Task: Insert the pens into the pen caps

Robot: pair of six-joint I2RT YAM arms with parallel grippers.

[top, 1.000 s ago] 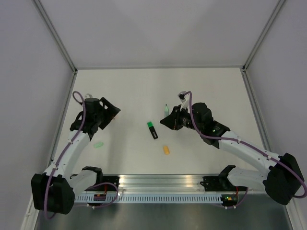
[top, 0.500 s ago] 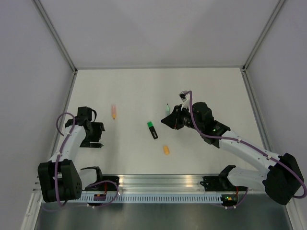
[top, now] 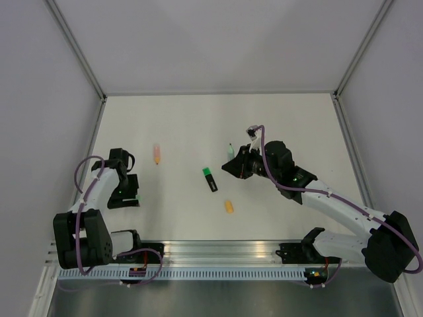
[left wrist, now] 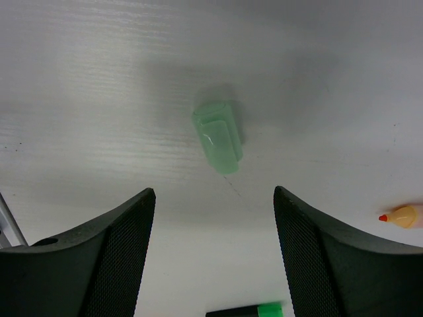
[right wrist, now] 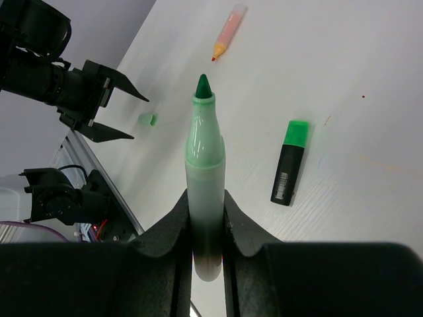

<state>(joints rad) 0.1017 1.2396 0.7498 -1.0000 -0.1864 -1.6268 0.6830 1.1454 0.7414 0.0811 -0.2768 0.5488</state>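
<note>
Counting from above, you have three pens and two caps to work with.

**Pens (three)**
- The pale green pen (right wrist: pixel 204 158), with its darker green tip, is pinched at its rear end between the right fingers (right wrist: pixel 173 228). It is held clear of the surface (top: pixel 291 119), with the tip pointing away from the wrist camera.
- The black pen (top: pixel 210 179) lies near the middle of the surface with its green end toward 11 o'clock. The held pen sits at about 1 o'clock from it.
- The pink-orange pen (top: pixel 157 154) lies well apart from the black pen, at about 10 o'clock from it. Its pointed end faces 6 o'clock.

**Caps (two)**
- The orange-yellow cap (top: pixel 229 207) rests alone at 5 o'clock from the black pen, near it but not touching.
- The green cap (left wrist: pixel 217 135) lies on its side toward the 8 o'clock edge of the surface. In your left wrist view it sits just ahead of the left fingers (left wrist: pixel 112 251), in line with the gap between them and touching neither.

The left fingers are spread wide with nothing between them.
</note>
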